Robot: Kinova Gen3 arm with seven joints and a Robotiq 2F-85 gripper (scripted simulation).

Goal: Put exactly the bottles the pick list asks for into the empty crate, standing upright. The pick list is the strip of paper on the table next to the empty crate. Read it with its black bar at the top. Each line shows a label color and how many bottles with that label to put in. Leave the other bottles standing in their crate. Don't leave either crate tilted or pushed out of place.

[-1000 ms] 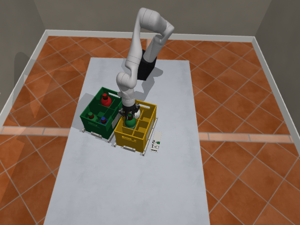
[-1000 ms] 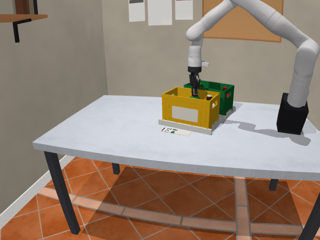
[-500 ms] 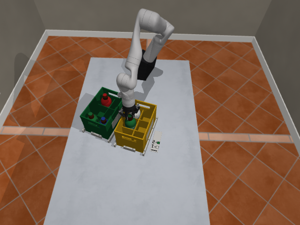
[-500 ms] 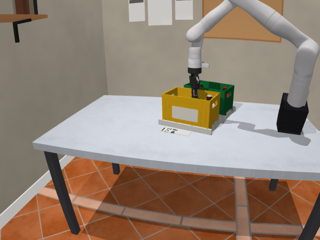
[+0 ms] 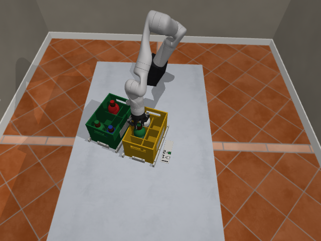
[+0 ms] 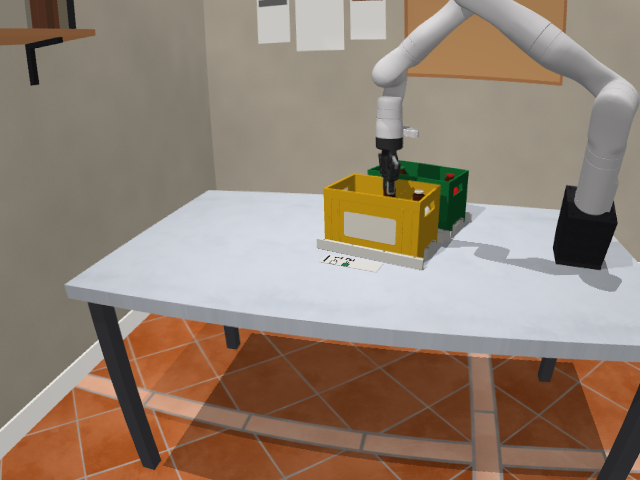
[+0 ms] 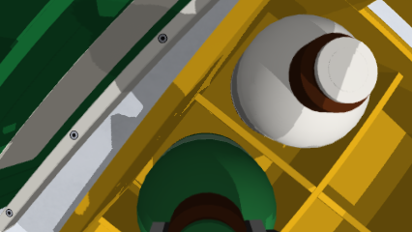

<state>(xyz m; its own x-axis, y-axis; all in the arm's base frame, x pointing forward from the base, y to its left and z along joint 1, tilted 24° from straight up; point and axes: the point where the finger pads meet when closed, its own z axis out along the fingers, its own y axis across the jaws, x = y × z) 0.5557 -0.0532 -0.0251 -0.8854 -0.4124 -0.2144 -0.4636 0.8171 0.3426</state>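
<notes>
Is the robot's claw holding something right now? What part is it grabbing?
Yes. The gripper is shut on the green bottle, holding it by its brown neck at the top, inside the yellow crate.
</notes>
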